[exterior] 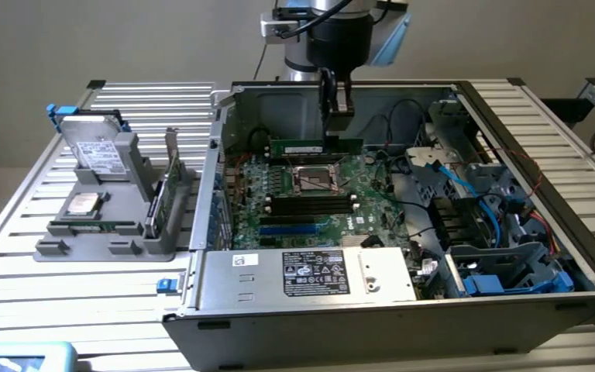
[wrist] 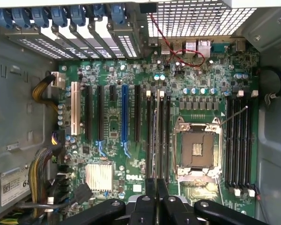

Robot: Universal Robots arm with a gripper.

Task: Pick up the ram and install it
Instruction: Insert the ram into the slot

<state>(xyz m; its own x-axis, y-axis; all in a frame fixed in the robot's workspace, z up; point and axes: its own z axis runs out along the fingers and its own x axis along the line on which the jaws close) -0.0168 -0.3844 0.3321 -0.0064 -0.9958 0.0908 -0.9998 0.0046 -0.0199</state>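
Observation:
The ram [exterior: 297, 146] is a thin green stick hanging level over the nearer memory slots of the motherboard [exterior: 276, 190], inside the open computer case. My gripper [exterior: 335, 136] reaches down from above and is shut on the stick near the end at the exterior view's right. In the wrist view the ram [wrist: 157, 131] shows edge-on, running out from between my fingertips [wrist: 151, 187] beside the empty CPU socket [wrist: 196, 147]. The black memory slots [wrist: 239, 136] lie on the same side of that socket, below the stick. In the exterior view these slots [exterior: 308, 205] sit nearer the front than the socket [exterior: 316, 180].
A grey holder [exterior: 106, 232] at the exterior view's left carries a hard drive [exterior: 96, 151], a chip and an upright card [exterior: 163, 190]. The case walls [exterior: 220, 155] ring the board. A power supply [exterior: 308, 273] sits in front, with cables and a blue drive cage [exterior: 504, 271] on the right.

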